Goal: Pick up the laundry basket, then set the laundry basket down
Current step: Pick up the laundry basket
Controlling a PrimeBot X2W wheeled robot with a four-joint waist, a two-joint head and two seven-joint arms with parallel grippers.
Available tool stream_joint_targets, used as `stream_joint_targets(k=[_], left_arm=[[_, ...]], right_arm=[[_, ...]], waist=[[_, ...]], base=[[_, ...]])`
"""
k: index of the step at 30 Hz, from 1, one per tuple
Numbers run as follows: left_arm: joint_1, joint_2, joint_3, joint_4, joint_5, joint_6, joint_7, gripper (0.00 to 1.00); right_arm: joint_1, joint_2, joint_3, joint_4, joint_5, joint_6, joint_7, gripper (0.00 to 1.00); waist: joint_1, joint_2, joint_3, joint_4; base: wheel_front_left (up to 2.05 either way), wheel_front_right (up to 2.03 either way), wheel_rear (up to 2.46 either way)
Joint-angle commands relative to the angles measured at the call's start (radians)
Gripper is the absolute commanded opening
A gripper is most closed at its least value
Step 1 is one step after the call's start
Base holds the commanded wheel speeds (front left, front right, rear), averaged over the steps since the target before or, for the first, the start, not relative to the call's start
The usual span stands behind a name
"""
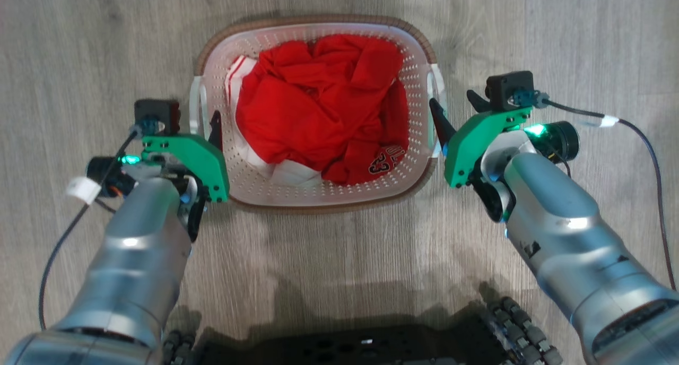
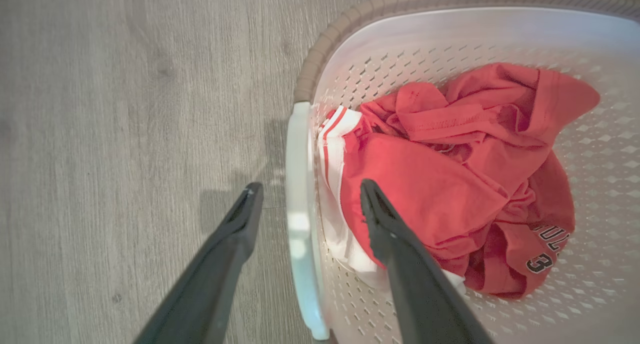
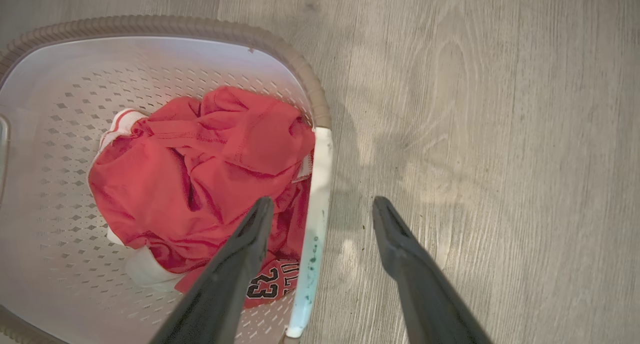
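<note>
Inward of the right gripper [image 1: 451,98], the red jersey [image 1: 318,110] hides much of the floor of the laundry basket [image 1: 249,179]; its lettering is folded under, partly unreadable.

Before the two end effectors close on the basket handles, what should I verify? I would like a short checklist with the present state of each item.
1. Left end effector open: ok.
2. Right end effector open: ok.
3. Left handle between the left fingers, one outside and one inside the laundry basket: ok.
4. Right handle between the right fingers, in the same way: ok.
5. Inner fingers clear of the red clothing: cannot tell; the pictures do not show their height above it.
6. Basket resting on the floor, not tilted: ok.
</note>
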Motion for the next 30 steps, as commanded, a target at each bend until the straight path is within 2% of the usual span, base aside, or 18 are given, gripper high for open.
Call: stream_joint_targets(k=[1, 5, 13, 30], left_arm=[[-0.007, 0.036, 0.015, 0.007, 0.010, -0.008, -0.005, 1.00], [-0.052, 0.035, 0.002, 0.045, 0.003, -0.030, 0.043, 1.00], [-0.098, 0.034, -0.032, 0.061, -0.007, -0.059, 0.140, 1.00], [-0.170, 0.039, -0.098, 0.066, -0.037, -0.067, 0.262, 1.00]], right_arm=[[0.009, 0.016, 0.025, -0.003, 0.024, 0.007, 0.005, 1.00], [-0.024, 0.016, 0.079, 0.025, 0.121, 0.007, 0.059, 1.00], [-0.084, 0.016, 0.166, 0.091, 0.185, 0.007, 0.123, 1.00], [-0.187, 0.016, 0.276, 0.151, 0.288, 0.007, 0.185, 1.00]], waist=[[-0.0001, 0.0000, 0.017, 0.001], [-0.0001, 0.0000, 0.049, 0.007], [-0.0001, 0.0000, 0.090, 0.011], [-0.0001, 0.0000, 0.173, 0.015]], base=[[0.00, 0.00, 0.00], [0.00, 0.00, 0.00], [0.00, 0.00, 0.00], [0.00, 0.00, 0.00]])
